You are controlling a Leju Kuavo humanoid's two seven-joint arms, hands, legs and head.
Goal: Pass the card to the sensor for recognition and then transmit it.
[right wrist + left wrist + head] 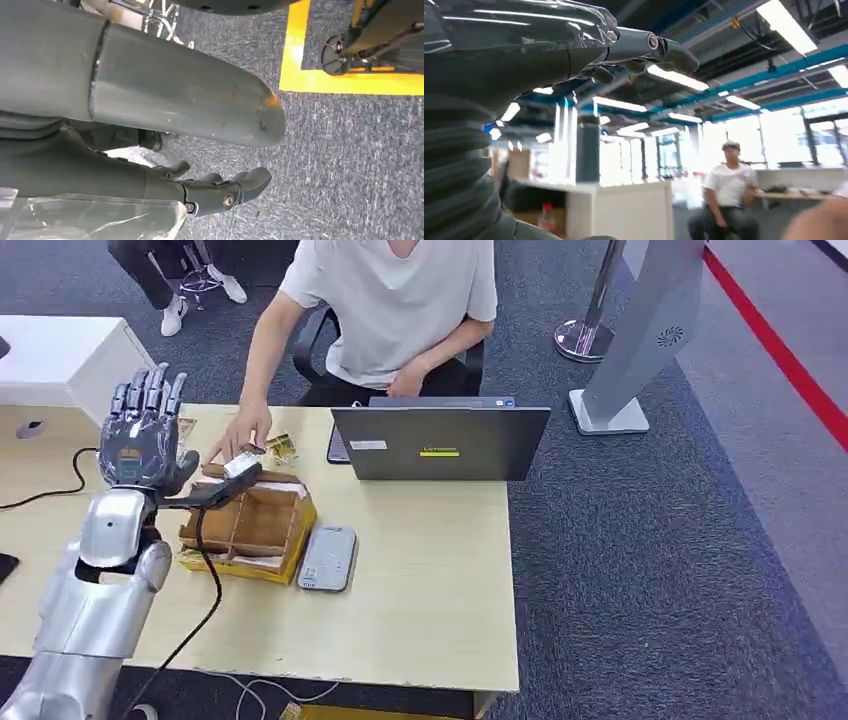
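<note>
laptop (pixel 440 443), person (pixel 395 310), divided box (pixel 250 525)

An open-plan office, probably doubling as a robot test area: grey carpet (pixel 640 570), a wooden desk (pixel 430 590) with a laptop (pixel 440 443), a seated person (pixel 395 310), and ceiling strip lights (pixel 676 77) over blurred far workstations.

Wooden table (pixel 430 580), laptop (pixel 440 442), cardboard box (pixel 252 530), grey sensor (pixel 328 558)
</note>
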